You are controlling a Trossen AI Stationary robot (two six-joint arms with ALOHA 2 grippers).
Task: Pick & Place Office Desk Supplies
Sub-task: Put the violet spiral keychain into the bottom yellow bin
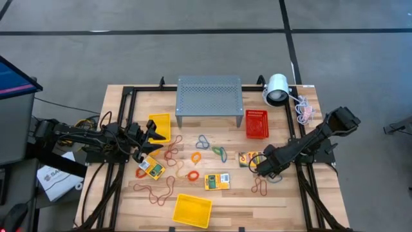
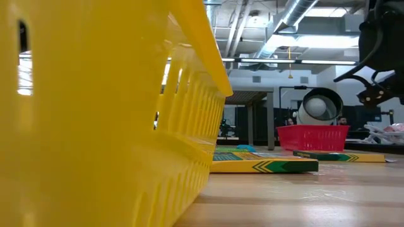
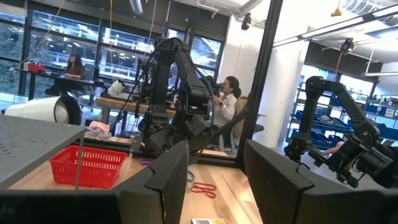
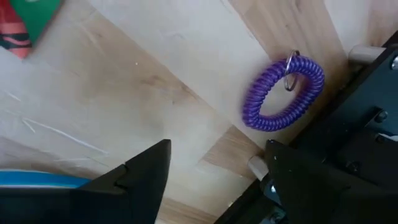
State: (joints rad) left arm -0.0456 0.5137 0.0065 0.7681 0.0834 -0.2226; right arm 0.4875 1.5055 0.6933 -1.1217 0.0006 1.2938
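Here, nearest you, a yellow bin point(image 1: 192, 210) sits at the counter's point(image 1: 322, 200) front edge. Your right end effector point(image 4: 214, 165) hangs low over bare wood with its fingers apart and nothing between them; a purple coil loop point(image 4: 283, 93) lies just beyond. Rubber bands point(image 1: 193, 158) and three crayon boxes point(image 1: 217, 182) lie mid-counter. Your left end effector point(image 1: 156, 131) stands parted, empty, beside a second yellow bin point(image 1: 163, 120). Farthest: red basket point(image 1: 257, 124), grey stand point(image 1: 209, 96).
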